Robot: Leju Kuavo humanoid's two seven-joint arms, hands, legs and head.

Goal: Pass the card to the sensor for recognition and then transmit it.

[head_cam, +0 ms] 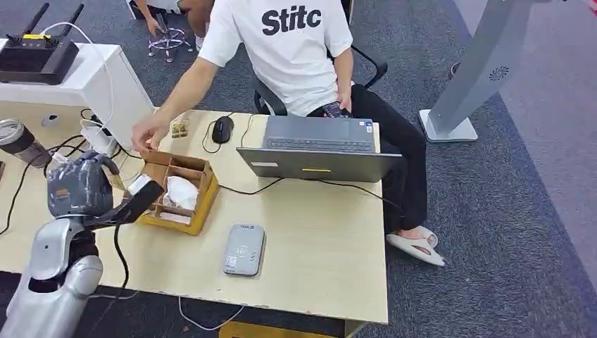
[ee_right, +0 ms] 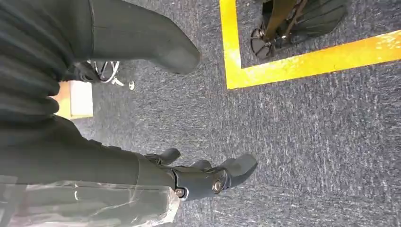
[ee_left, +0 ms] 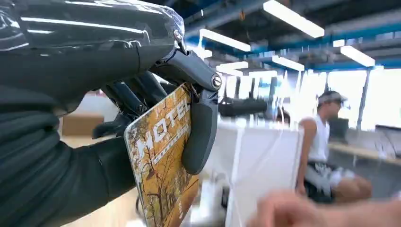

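Note:
My left hand (head_cam: 83, 187) hovers over the table's left part, beside the cardboard box (head_cam: 204, 204). It pinches a card (ee_left: 161, 165) with an autumn-coloured "HOTEL" print between thumb and fingers (ee_left: 201, 132). In the head view the card (head_cam: 139, 185) juts toward the box. The grey card sensor (head_cam: 243, 248) lies flat on the table, nearer the front edge and to the right of my left hand. My right hand (ee_right: 203, 176) hangs over the carpet, fingers apart, holding nothing.
A person in a white shirt (head_cam: 288, 42) sits behind the table, one hand (head_cam: 148, 134) reaching to the box's far corner. An open laptop (head_cam: 317, 148) and a mouse (head_cam: 222, 129) lie at the back. Cables cross the wooden table (head_cam: 317, 239). Yellow floor tape (ee_right: 231, 47) marks the carpet.

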